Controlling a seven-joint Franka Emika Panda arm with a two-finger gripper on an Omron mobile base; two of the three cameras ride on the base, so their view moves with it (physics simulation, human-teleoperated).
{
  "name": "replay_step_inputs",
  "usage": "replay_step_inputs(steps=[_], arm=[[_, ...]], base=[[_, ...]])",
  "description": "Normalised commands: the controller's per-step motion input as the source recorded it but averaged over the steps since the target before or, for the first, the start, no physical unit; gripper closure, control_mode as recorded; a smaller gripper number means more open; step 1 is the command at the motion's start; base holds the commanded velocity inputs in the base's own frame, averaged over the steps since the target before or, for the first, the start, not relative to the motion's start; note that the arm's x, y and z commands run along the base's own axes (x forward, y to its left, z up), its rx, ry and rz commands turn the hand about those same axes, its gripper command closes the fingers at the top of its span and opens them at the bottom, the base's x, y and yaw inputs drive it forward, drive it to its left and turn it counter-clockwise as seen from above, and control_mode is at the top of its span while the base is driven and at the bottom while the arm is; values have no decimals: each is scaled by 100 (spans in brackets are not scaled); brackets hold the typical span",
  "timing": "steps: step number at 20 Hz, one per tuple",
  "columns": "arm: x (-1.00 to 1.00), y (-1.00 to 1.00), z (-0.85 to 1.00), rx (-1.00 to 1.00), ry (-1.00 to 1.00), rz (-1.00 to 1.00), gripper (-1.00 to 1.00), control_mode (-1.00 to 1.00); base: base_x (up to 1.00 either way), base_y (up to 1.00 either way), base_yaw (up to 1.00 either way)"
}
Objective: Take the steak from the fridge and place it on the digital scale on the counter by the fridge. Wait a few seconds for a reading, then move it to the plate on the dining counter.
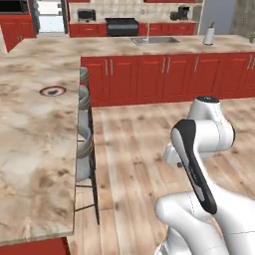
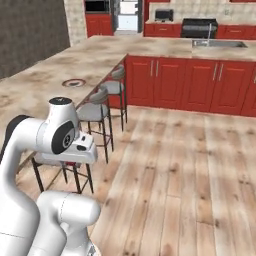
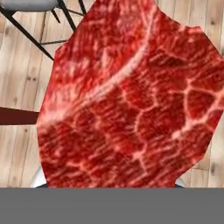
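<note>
While the steak (image 3: 127, 100) is sitting clamped in the gripper above wood floor (image 3: 17, 83), the plate (image 1: 53, 90) is lying on the dining counter (image 1: 30, 149).

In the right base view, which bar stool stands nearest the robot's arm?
The front stool, partly hidden behind the arm's white wrist; the other two stools stand farther along the dining counter.
</note>
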Motion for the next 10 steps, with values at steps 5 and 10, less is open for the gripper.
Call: replay_step_inputs(steps=[5, 10], arm=[[0, 0, 0, 0, 0, 0, 100, 100], [0, 0, 0, 0, 0, 0, 100, 100]], base=[[96, -87, 55], [71, -100, 52]])
